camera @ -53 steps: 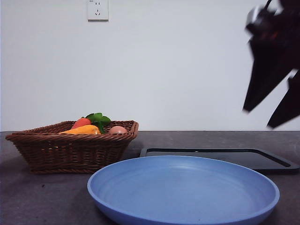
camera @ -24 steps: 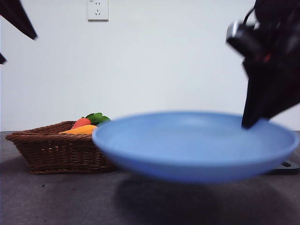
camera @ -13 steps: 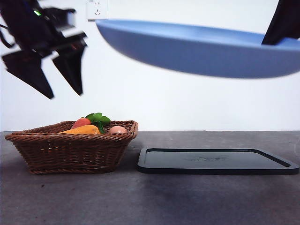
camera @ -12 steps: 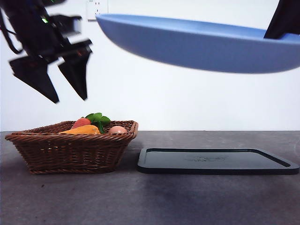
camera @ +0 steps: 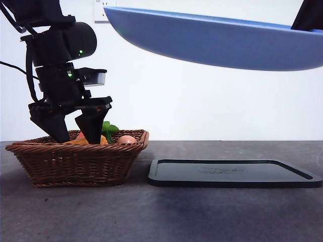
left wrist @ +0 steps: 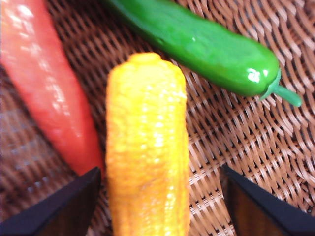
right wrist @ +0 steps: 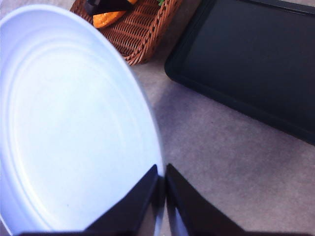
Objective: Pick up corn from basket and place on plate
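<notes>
Down from mid-air half a second ago, the left gripper point(camera: 75, 135) now reaches into the basket point(camera: 75, 161) at the worktop's left side, its jaws spread wide on either side of the corn point(left wrist: 147, 147), not yet touching it. That cob is orange-yellow, bumpy and glossy, lying on the wicker floor between a red-orange carrot point(left wrist: 44, 93) and a green pepper point(left wrist: 206, 44) (stem end away from the cob). High above the black tray point(camera: 234, 174), the right gripper point(right wrist: 161, 189) pinches the rim of the light-blue plate point(right wrist: 74, 123), held tilted.
</notes>
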You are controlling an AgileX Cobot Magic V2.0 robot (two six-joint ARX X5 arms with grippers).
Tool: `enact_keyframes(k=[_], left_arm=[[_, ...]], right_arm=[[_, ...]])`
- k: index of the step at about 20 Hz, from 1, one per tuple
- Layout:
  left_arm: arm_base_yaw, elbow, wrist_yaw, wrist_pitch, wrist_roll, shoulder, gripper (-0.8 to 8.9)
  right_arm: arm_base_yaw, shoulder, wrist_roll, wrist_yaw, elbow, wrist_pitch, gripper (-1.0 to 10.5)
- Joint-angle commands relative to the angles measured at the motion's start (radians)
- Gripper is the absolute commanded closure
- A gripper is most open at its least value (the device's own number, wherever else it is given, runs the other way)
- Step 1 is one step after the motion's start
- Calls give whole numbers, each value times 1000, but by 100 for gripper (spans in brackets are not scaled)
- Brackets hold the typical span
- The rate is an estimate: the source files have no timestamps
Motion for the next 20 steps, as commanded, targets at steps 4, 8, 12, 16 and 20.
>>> enact_keyframes(k=[4, 8, 12, 16, 20], left_arm=[[-9, 24, -3, 10, 13, 43, 459], [-17, 24, -3, 5, 2, 57, 519], [-18, 24, -3, 3, -7, 55, 643], [-18, 33, -3, -19, -40, 29, 662], [-18, 33, 4, -45, -79, -112, 662]], right_arm=[[3, 2, 18, -5, 17, 10, 945], [3, 2, 18, 2, 17, 11, 945], [3, 2, 18, 27, 17, 11, 945], [3, 3, 19, 29, 17, 11, 945], [3, 43, 35, 129, 16, 14, 945]])
